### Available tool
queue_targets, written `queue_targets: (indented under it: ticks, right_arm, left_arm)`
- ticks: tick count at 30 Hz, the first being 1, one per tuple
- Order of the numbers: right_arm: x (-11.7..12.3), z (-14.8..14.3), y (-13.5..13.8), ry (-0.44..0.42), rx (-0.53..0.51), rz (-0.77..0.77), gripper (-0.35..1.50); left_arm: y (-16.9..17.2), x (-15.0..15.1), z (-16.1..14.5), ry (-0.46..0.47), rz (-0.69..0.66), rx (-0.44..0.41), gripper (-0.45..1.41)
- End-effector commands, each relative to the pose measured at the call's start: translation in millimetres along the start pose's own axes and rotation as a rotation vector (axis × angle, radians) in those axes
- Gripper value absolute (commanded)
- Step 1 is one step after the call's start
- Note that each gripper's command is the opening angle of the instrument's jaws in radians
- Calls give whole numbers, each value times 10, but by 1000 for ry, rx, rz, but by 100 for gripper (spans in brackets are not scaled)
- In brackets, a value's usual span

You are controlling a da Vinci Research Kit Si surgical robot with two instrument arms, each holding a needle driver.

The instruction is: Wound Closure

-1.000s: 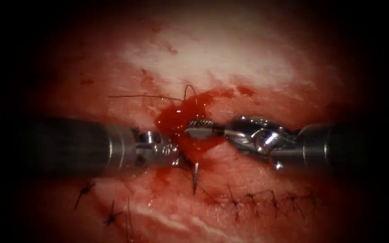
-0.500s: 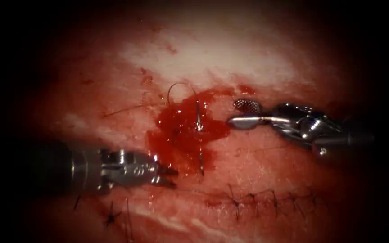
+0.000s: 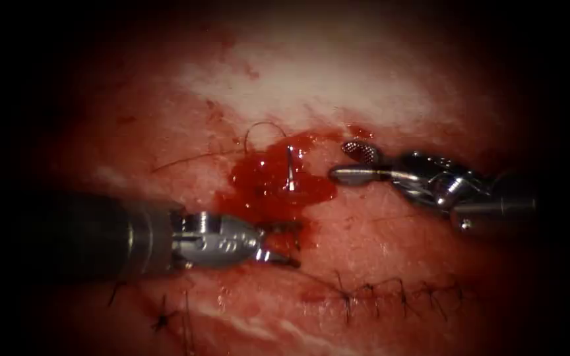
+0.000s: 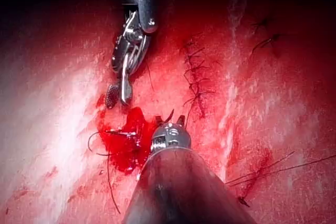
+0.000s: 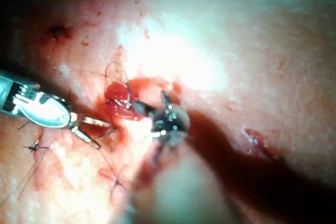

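Needle [image 3: 290,170] seemingly in tissue [image 3: 338,86], between both open end effectors.

Tissue [image 3: 338,86] pale pink to whitish, reddening toward the cut. Fluid [image 3: 268,184] glossy bright red, pooled mid-field. Needle [image 3: 290,170] thin, silver-grey, standing in the pool. Thread [image 3: 192,158] fine and dark; stitches [image 3: 390,296] black, in a cross-hatched row. Both tools polished silver: left tool [image 3: 278,242] on a dark grey shaft, right tool [image 3: 351,163] showing a fine cross-hatched jaw face.
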Motion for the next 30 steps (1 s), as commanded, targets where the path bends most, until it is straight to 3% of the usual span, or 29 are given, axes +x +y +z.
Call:
queue_targets:
  ticks: [1, 5, 6, 7, 8, 9, 17, 22, 25, 27, 30]
  right_arm:
    - [-8, 7, -1, -1, 1, 0, 114]
    - [-9, 8, -2, 0, 1, -1, 114]
    - [-12, 11, -2, 3, -1, -3, 114]
    - [-12, 11, -2, 3, -1, -3, 114]
    - [-13, 12, -2, 3, -2, -4, 114]
    - [-15, 14, -2, 5, -3, -5, 114]
    - [-17, 16, 0, 6, -3, -9, 114]
    - [-18, 17, 0, 7, -4, -9, 114]
    - [-20, 17, 0, 7, -3, -17, 114]
    - [-20, 17, 0, 6, -1, -17, 114]
    - [-20, 17, 1, 6, -1, -17, 114]
  left_arm:
    - [5, -5, 11, 1, 2, -3, 20]
    - [4, -12, 18, 0, 8, -1, 19]
    - [-2, -14, 18, 10, 7, 0, 0]
    - [-2, -14, 18, 10, 7, 0, 0]
    - [-3, -14, 19, 13, 7, 1, -16]
    - [-5, -14, 18, 18, -6, 9, -45]
    - [-4, -12, 13, 79, -167, 10, -45]
    - [3, 9, 3, 166, -292, -77, -45]
    - [11, 29, -8, 223, -430, -196, -45]
    - [14, 32, -10, 230, -454, -218, -45]
    - [24, 49, -19, 269, -538, -320, -45]
